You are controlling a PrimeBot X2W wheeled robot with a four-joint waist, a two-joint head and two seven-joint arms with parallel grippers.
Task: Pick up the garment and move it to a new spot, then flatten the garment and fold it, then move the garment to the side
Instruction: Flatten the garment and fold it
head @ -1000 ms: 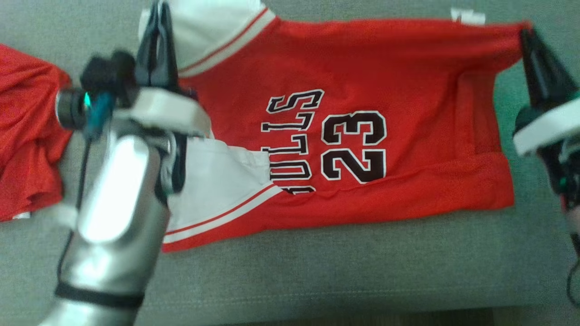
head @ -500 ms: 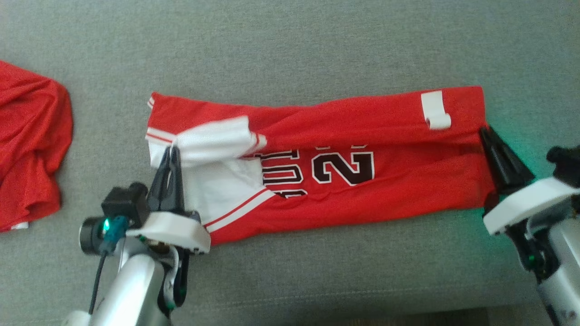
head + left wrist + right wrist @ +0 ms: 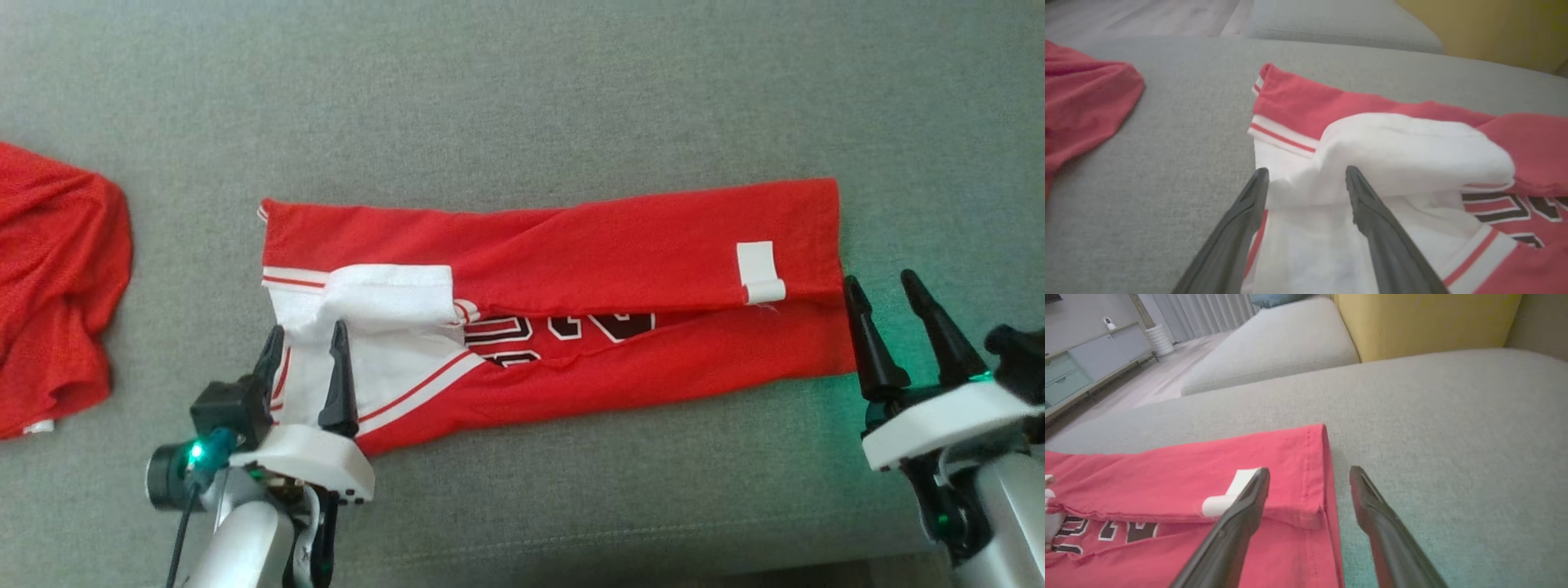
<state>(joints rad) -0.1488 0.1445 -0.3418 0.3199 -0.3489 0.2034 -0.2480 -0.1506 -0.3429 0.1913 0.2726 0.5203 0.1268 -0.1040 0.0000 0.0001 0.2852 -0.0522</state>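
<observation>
At both ends of the garment point(image 3: 620, 245), left tool point(image 3: 307, 328) and right tool point(image 3: 879, 278) gape — empty.

garment point(image 3: 612, 245) mid cushion point(image 3: 522, 98) | other cloth point(image 3: 57, 278) far L | L pincer point(image 3: 307, 328) at garment L end, R pincer point(image 3: 879, 278) R end

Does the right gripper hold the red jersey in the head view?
No, the jaws of the right gripper stand open at the hem of the red jersey.

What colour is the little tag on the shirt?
The tag is white, against the red shirt. It shows best in the head view.
</observation>
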